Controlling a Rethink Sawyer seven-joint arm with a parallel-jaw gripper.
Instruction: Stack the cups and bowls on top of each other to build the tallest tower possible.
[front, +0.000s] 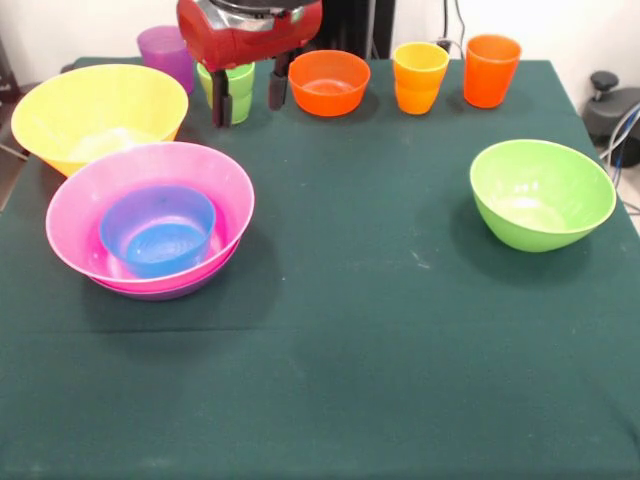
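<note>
Front view of the table. The gripper (248, 100), carried under the red wrist at the top edge, hangs with its two dark fingers spread, the left one in front of the light green cup (234, 92), the right one clear to the cup's right; whether the pads touch the cup wall cannot be told, and the cup appears to stand on the cloth. The cup's long axis is upright, parallel to the fingers, but the cup lies behind and to the left of the gap between the fingers.

The tower (150, 222) lies at about 7 o'clock from the gripper, well apart from it. It consists of a pink bowl (90, 190) nested in a purple bowl (160, 293), of which only a rim edge shows, with a blue bowl (158, 232) resting inside, tilted slightly.

Remaining pieces:
- yellow bowl (98, 112), at 10 o'clock from the tower, its rim just beside the pink rim;
- purple cup (167, 52), at 10 o'clock from the gripper;
- orange bowl (329, 82), at 3 o'clock from the gripper, near;
- yellow-orange cup (420, 77) and orange cup (491, 69), farther along at 3 o'clock;
- light green bowl (541, 193), at 4 o'clock, well apart.

Judged stage: early; the next step cannot be told.
</note>
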